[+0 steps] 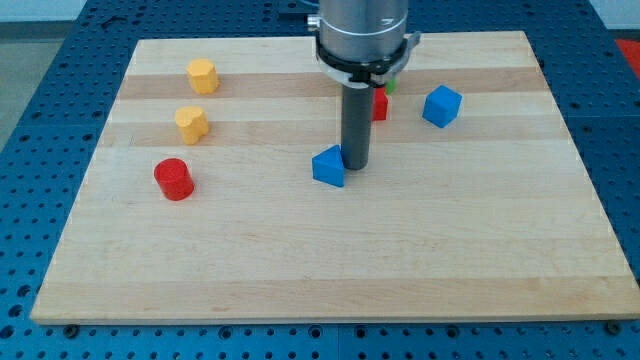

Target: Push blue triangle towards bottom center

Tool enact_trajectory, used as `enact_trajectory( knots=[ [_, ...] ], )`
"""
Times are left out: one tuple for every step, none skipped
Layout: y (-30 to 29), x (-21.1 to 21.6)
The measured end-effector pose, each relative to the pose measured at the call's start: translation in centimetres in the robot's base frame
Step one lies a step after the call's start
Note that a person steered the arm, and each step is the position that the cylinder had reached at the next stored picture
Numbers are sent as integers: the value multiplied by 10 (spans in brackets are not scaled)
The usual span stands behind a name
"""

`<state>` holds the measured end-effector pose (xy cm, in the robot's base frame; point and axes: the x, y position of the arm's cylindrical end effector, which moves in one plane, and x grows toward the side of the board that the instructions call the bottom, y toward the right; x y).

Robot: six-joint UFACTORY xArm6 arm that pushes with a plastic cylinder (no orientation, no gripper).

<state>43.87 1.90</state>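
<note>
My tip (pixel 356 163) is sitting just right of the blue triangle (pixel 328 167) near board centre — apparently touching; it carries no jaws, so nothing is being grasped. Contact step is underway — next, shifting behind the triangle's top side and pushing downward

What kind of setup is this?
Likely a robotics lab bench: a pale wooden board on a blue perforated table, small coloured blocks, my tip beside the blue triangular block.
</note>
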Motion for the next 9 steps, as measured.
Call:
enact_trajectory(
  knots=[
    [-1,3],
    [-1,-19],
    [-15,-24],
    [-44,-20],
    [-50,-18],
    [-50,-17],
    [-50,-5],
    [-51,-3],
    [-59,-3]
  ],
)
